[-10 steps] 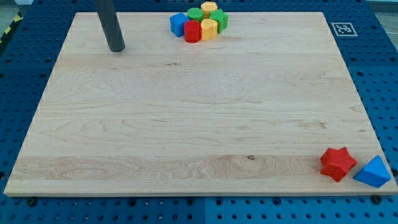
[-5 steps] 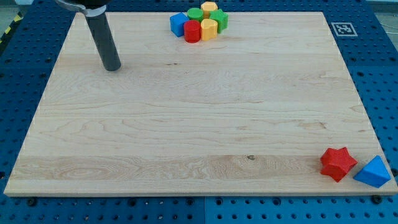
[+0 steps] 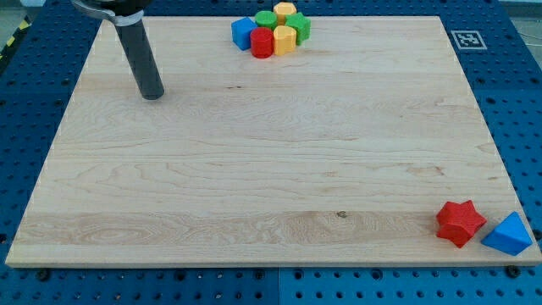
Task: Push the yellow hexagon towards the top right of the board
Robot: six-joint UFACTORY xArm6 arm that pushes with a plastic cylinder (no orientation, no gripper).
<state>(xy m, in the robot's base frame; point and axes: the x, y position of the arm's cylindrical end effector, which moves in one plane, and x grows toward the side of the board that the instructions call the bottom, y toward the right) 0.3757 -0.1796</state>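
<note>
Camera view: my tip (image 3: 153, 95) is recorded bare and touching no block, near the board's (image 3: 254, 169) top-left corner. The yellow hexagon (image 3: 284, 12) is located at the top edge, well to the tip's right, within a cluster. Counted: two yellow, two green, two red, two blue; one red star (image 3: 460, 223) and one blue block (image 3: 508, 234) sit at the bottom-right corner.

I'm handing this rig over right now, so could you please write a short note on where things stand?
My tip rests on the board at the view's upper left, well left of the cluster, touching no block.
The yellow hexagon sits at the top centre, packed in with the other blocks.
Nothing pushed yet.
Left: bring the tip to the hexagon's left and push it toward the top right corner.
</note>
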